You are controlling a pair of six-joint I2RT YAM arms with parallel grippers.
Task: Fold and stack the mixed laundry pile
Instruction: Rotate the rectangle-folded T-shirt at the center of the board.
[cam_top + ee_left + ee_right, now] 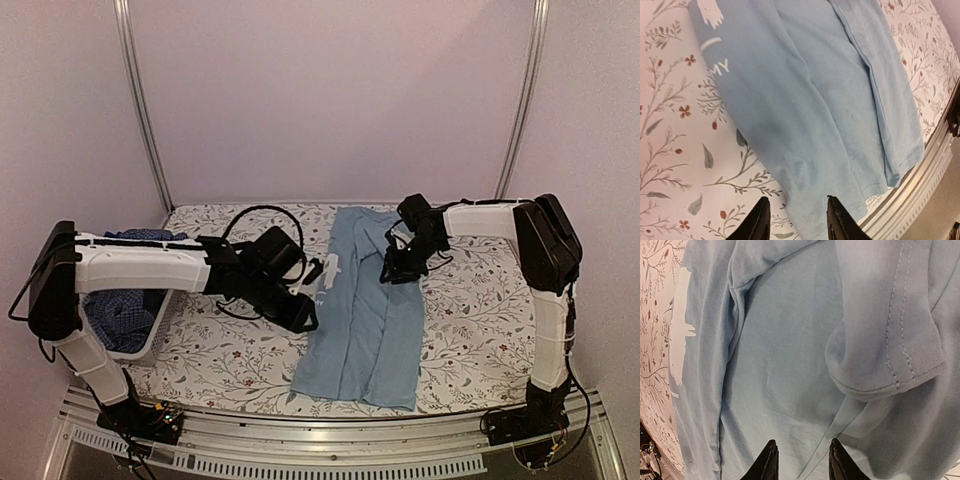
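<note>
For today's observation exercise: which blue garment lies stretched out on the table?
The light-blue shirt with white print, laid out long; the darker checked garments sit bunched in the white basket.

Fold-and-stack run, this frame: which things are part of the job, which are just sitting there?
Job:
- light-blue shirt, spread flat on the table
- blue checked clothes, in the basket

Just there:
- white basket
- floral tablecloth
- metal frame posts

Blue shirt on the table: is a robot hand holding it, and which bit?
Nothing is held. The left gripper and right gripper are both open over the light-blue shirt, with no cloth pinched.
</note>
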